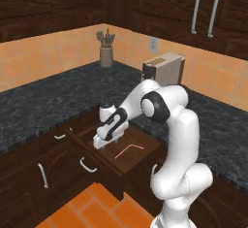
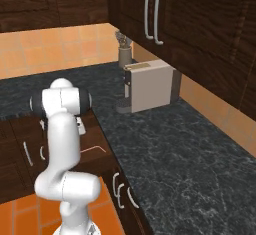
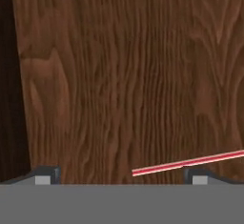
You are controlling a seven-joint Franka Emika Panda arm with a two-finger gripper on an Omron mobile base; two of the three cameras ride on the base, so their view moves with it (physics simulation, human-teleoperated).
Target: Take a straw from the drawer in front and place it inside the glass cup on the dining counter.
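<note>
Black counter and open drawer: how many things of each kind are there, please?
Straw in the drawer: 1
Utensil holder on the black counter: 1
Beige appliance on that counter: 1
Total: 3

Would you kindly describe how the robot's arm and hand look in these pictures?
The arm is glossy white, built of rounded tubular segments with dark grey-black joint rings. The hand is a white block under a dark wrist, ending in two small dark fingertips. No cables are visible.
</note>
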